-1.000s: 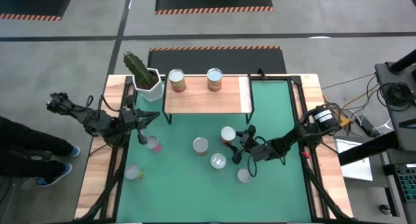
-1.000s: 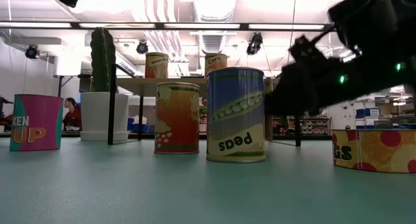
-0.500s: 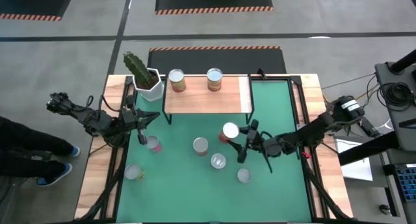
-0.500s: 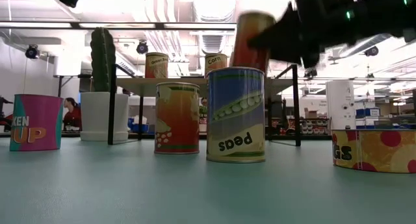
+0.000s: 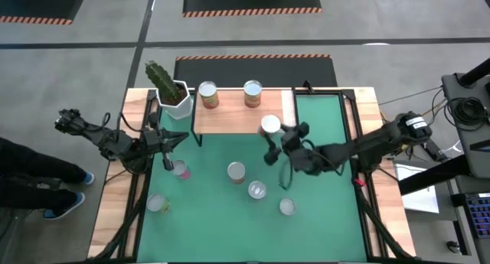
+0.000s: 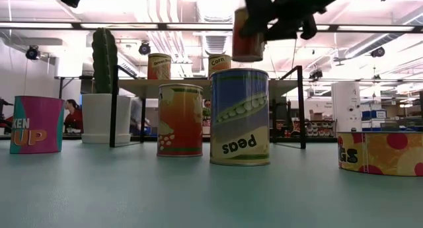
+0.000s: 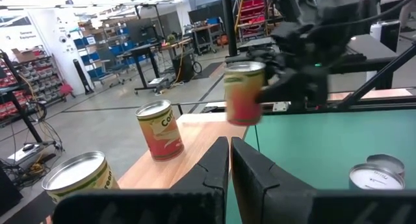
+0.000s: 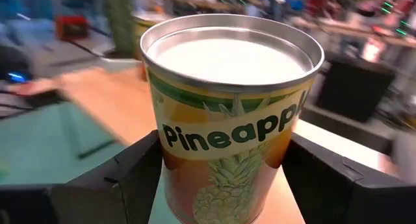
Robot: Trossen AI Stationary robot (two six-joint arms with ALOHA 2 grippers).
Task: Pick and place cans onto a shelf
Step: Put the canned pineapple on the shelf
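Orange-labelled pineapple can (image 5: 269, 126) clamped between the fingers of the right end effector (image 5: 274, 140), raised over the near right edge of the shelf (image 5: 243, 117).
Right wrist view alone shows the "Pineapple" label; left end effector (image 5: 170, 139), closed and empty, waits left of the shelf.

The shelf (image 5: 243, 117) stands at the far edge of the worktop (image 5: 329, 218), with two cans (image 5: 207, 94) on it. The cactus pot (image 5: 173, 98) is beside it, at the far left corner. The right end effector (image 5: 272, 138) holds a can (image 5: 269, 127) above the shelf's near right corner. Five cans (image 5: 236, 172) stand on the worktop before the shelf.
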